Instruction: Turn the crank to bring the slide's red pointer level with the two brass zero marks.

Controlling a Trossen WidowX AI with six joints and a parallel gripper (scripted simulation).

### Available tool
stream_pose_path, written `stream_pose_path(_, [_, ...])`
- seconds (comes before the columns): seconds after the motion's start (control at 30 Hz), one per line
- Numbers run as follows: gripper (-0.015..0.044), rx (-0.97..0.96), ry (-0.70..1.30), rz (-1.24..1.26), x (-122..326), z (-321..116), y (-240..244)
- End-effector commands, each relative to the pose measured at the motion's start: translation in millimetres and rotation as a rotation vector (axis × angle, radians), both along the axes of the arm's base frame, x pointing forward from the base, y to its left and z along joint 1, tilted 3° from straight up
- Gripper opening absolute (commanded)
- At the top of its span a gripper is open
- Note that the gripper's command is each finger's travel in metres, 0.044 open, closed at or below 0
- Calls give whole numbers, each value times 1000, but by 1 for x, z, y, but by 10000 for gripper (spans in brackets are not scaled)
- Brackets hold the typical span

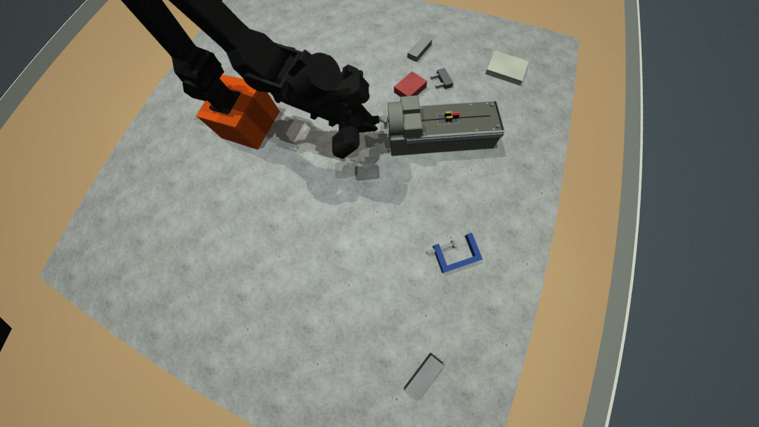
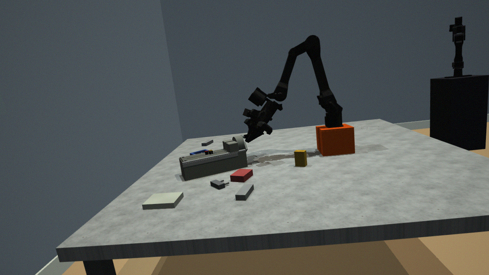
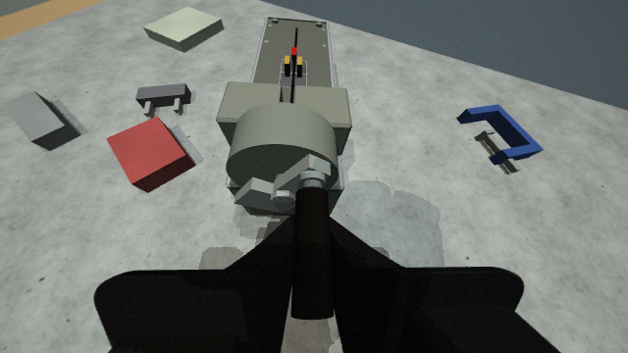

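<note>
Two brass marks, one red pointer (image 1: 456,114) (image 3: 293,51).Two brass marks (image 1: 448,112) (image 2: 210,151) (image 3: 287,60), one red pointer (image 1: 456,114) (image 2: 205,151) (image 3: 293,51)

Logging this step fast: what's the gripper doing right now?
Gripper: closed on the crank's black handle, one finger on either side of it.

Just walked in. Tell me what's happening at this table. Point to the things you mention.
The arm's gripper (image 1: 378,123) (image 2: 246,139) (image 3: 309,221) is closed on the dark crank handle (image 3: 312,255) of a grey slide machine (image 1: 450,142) (image 2: 213,168) (image 3: 284,110). The red pointer (image 1: 456,115) (image 3: 293,51) sits a little past the two brass zero marks (image 3: 287,60), on the side away from the crank, so it isn't level and the handle hasn't been released.
</note>
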State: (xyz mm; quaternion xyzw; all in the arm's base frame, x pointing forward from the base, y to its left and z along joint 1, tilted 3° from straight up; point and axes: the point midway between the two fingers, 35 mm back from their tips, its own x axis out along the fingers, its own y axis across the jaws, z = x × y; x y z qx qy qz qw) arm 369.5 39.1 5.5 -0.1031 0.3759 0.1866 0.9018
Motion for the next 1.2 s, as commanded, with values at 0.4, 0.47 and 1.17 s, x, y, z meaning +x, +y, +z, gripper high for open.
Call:
stream_pose_path(0.4, [0,-5,-2,-2,6,-21,-14])
stream_pose_path(0.47, [0,-5,-2,-2,6,-24,-15])
stream_pose_path(1.17, [0,-4,-1,-2,2,-49,-7])
